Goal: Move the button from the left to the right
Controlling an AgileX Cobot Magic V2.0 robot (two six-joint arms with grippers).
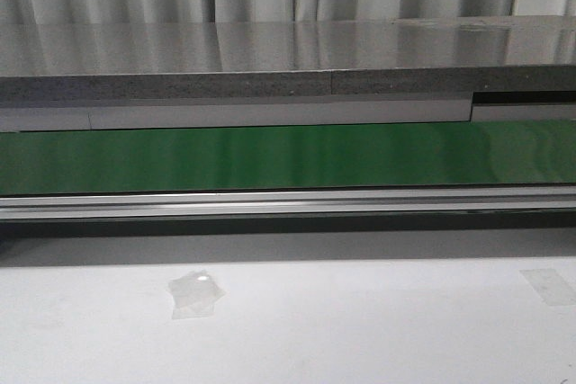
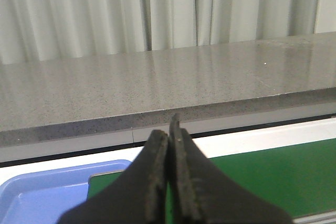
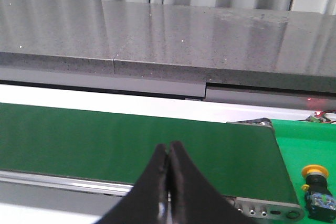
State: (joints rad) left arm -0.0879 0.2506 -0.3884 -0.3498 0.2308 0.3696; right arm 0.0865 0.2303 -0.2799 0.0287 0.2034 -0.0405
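Note:
The button [image 3: 316, 182], with a yellow-orange cap on a black body, shows only in the right wrist view, standing on a bright green surface past the end of the conveyor belt [image 3: 131, 140]. My right gripper [image 3: 169, 153] is shut and empty over the belt's near edge, well apart from the button. My left gripper [image 2: 169, 140] is shut and empty above the other end of the belt [image 2: 262, 177]. Neither gripper nor the button shows in the front view.
The green belt [image 1: 288, 155] runs across the front view behind a metal rail [image 1: 288, 202]. A grey stone counter [image 1: 270, 60] and curtains stand behind it. A blue tray [image 2: 47, 192] lies by the belt's end in the left wrist view. Tape patches [image 1: 195, 292] mark the white table.

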